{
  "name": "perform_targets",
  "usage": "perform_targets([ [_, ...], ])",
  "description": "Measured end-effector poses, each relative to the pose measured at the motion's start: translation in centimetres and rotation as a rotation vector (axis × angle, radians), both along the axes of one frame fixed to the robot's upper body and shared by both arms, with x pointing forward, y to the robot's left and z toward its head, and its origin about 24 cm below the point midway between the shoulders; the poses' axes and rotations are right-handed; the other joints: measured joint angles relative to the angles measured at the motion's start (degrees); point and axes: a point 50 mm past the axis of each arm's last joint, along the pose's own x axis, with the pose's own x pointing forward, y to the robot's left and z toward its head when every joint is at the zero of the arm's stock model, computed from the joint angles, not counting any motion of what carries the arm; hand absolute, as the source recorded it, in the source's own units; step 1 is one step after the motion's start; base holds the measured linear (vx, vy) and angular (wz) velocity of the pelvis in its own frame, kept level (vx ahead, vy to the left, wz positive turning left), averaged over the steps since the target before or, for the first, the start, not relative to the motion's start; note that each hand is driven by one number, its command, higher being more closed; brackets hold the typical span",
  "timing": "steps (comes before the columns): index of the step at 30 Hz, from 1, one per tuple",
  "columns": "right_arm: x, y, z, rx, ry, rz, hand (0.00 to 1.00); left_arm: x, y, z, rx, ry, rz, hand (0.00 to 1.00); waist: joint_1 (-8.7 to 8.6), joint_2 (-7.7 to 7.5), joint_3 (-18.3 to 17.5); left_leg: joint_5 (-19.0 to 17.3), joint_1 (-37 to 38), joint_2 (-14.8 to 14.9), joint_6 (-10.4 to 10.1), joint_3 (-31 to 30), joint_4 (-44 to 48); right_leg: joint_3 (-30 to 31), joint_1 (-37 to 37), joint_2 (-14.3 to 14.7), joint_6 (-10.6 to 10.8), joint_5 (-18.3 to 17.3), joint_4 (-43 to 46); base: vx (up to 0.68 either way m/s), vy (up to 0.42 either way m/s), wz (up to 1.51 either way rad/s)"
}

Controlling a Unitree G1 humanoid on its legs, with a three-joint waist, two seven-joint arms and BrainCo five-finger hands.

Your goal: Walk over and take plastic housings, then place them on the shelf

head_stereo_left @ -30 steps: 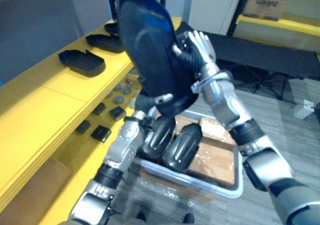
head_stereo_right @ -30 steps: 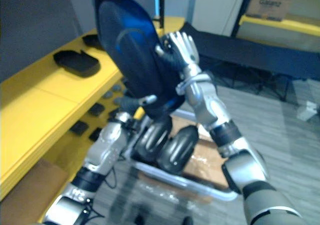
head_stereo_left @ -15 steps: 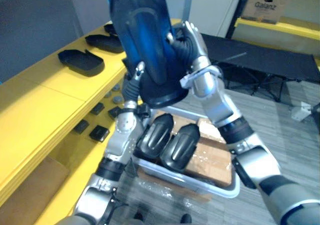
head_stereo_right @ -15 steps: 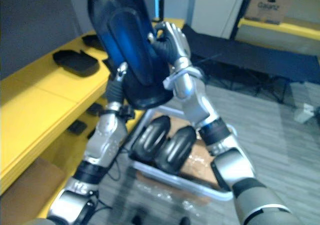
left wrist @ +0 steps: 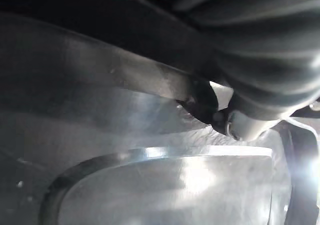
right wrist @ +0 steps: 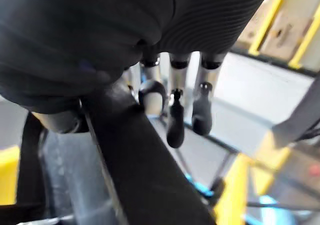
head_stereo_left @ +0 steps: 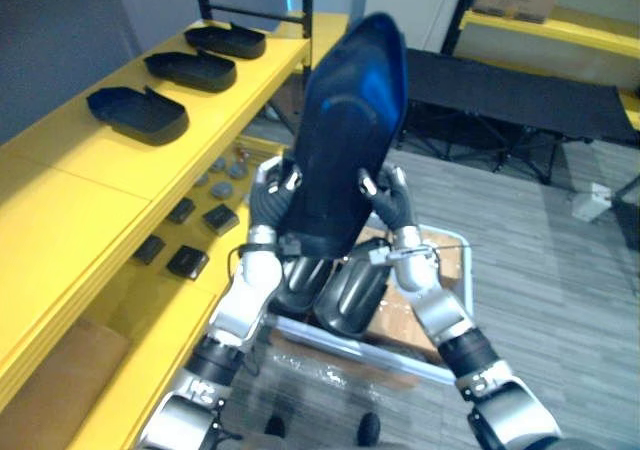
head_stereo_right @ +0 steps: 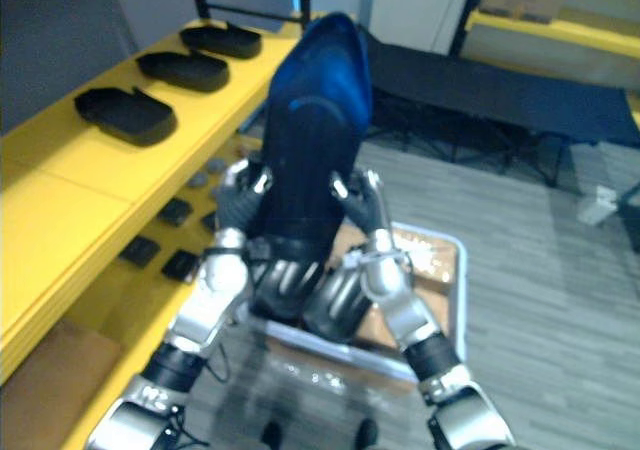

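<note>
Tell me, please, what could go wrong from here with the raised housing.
The held housing is gripped only at its edges by the left hand and right hand, so it could slip onto the spare housings in the bin. Swinging it to the yellow shelf might knock the three shelved housings.

— Light?
— Overhead, bright on the long yellow shelf (head_stereo_left: 70,200); blue glare streaks the big glossy dark plastic housing (head_stereo_left: 365,90)
— In the left wrist view?
— Dim, one white glare patch
</note>
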Motion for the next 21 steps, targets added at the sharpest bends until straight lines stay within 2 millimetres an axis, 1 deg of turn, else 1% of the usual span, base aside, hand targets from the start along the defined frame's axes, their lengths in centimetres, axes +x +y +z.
perform_targets([
  [1, -0.2, 0.2, 0.1, 0.022, -0.008, 0.027, 0.00, -0.1, 0.4, 0.4, 0.012, -0.027, 0.032, 1.00, 0.03, 0.00, 0.0, 0.0, 0.0, -0.1, 0.0, 0.0, 0.0, -0.1, 0.1, 0.0, 0.0, 0.0, 0.1, 0.00, 0.000, 0.00],
  [2, -0.5, 0.5, -0.2, 0.038, 0.006, 0.064, 0.00, -0.1, 1.4, 1.1, -0.034, -0.055, 0.092, 1.00, -0.02, 0.00, 0.0, 0.0, 0.1, -0.2, 0.1, 0.1, 0.1, -0.2, 0.2, 0.0, 0.0, 0.0, 0.4, 0.00, 0.000, 0.00],
  [3, -0.7, 0.7, -0.6, 0.042, 0.017, 0.080, 0.00, -0.2, 1.9, 1.5, -0.066, -0.075, 0.126, 1.00, -0.02, 0.00, 0.0, -0.1, 0.1, -0.2, 0.1, 0.1, 0.1, -0.2, 0.3, 0.0, 0.0, 0.0, 0.5, 0.01, -0.006, 0.04],
  [4, -1.3, 1.0, -1.3, 0.056, 0.049, 0.117, 0.00, -0.6, 3.2, 2.6, -0.122, -0.128, 0.203, 1.00, 0.09, 0.01, 0.0, -0.1, 0.4, -0.2, 0.2, 0.1, 0.2, -0.3, 0.6, 0.0, -0.1, -0.1, 0.5, 0.01, -0.008, 0.03],
  [6, -1.8, 1.0, -2.0, 0.093, 0.083, 0.148, 0.00, -1.8, 5.0, 4.1, -0.168, -0.225, 0.299, 1.00, 0.16, 0.02, 0.0, -0.3, 0.6, -0.3, 0.3, 0.2, 0.2, -0.4, 0.8, 0.0, -0.1, -0.3, 0.3, 0.00, 0.000, 0.00],
  [7, -2.0, 0.7, -1.7, 0.111, 0.074, 0.145, 0.00, -2.6, 5.9, 4.6, -0.193, -0.278, 0.346, 1.00, 0.16, 0.03, 0.0, -0.5, 0.6, -0.4, 0.4, 0.2, 0.2, -0.4, 0.8, 0.0, -0.1, -0.5, 0.0, 0.00, 0.000, 0.00],
  [8, -2.0, 0.2, -1.2, 0.144, 0.056, 0.140, 0.00, -3.1, 6.4, 4.7, -0.187, -0.302, 0.384, 1.00, 0.27, 0.03, 0.0, -0.6, 0.6, -0.4, 0.4, 0.2, 0.2, -0.4, 0.8, 0.0, 0.0, -0.7, 0.0, 0.00, 0.000, 0.00],
  [9, -2.1, -0.5, 0.0, 0.184, 0.016, 0.136, 0.00, -3.5, 6.9, 4.5, -0.176, -0.311, 0.420, 1.00, 0.31, 0.02, 0.0, -0.6, 0.6, -0.5, 0.5, 0.3, 0.2, -0.4, 0.8, -0.1, -0.3, -0.9, 0.0, 0.00, 0.000, 0.00],
  [10, -2.1, -0.8, 0.6, 0.206, -0.011, 0.134, 0.00, -3.7, 7.1, 4.2, -0.164, -0.307, 0.441, 1.00, 0.31, 0.02, 0.0, -0.6, 0.6, -0.6, 0.5, 0.3, 0.2, -0.4, 0.8, -0.1, -0.3, -1.0, 0.0, 0.00, 0.000, 0.00],
  [12, -2.6, -2.0, 3.0, 0.280, -0.110, 0.156, 0.00, -4.1, 7.7, 3.1, -0.131, -0.276, 0.510, 1.00, 0.13, 0.00, 0.0, -0.8, 0.6, -0.6, 0.5, 0.5, 0.2, -0.2, 0.6, -0.1, -0.3, -1.0, 0.0, 0.02, -0.014, -0.05],
  [14, -2.9, -2.7, 4.0, 0.313, -0.154, 0.179, 0.00, -4.3, 8.0, 2.5, -0.085, -0.259, 0.553, 1.00, -0.07, 0.01, 0.0, -0.9, 0.7, -0.6, 0.4, 0.9, 0.3, 0.1, 0.5, 0.0, 0.0, -0.9, 0.0, 0.04, 0.003, -0.12],
  [17, -3.1, -3.3, 4.5, 0.379, -0.154, 0.228, 0.00, -4.5, 8.1, 2.1, -0.032, -0.262, 0.612, 1.00, -0.29, 0.11, -0.1, -1.1, 0.6, -0.5, 0.3, 1.9, 0.3, 1.2, -0.2, 0.2, 0.0, -0.8, 0.1, 0.05, 0.009, -0.17],
  [19, -3.3, -4.2, 4.5, 0.440, -0.150, 0.218, 0.00, -4.4, 8.2, 1.8, -0.018, -0.249, 0.624, 1.00, -0.60, 0.36, -0.3, -1.3, 0.7, -0.5, 0.4, 1.9, 0.3, 1.3, -0.2, 0.2, 0.1, -0.7, 0.5, 0.05, 0.002, -0.05],
  [21, -3.8, -6.0, 4.5, 0.494, -0.172, 0.156, 0.00, -4.7, 8.5, 1.3, -0.005, -0.241, 0.654, 1.00, -0.92, 0.46, -0.3, -1.4, 0.7, -0.6, 0.5, 2.0, 0.3, 1.5, -0.3, 0.2, 0.1, -0.6, 0.5, 0.04, 0.007, -0.04],
])
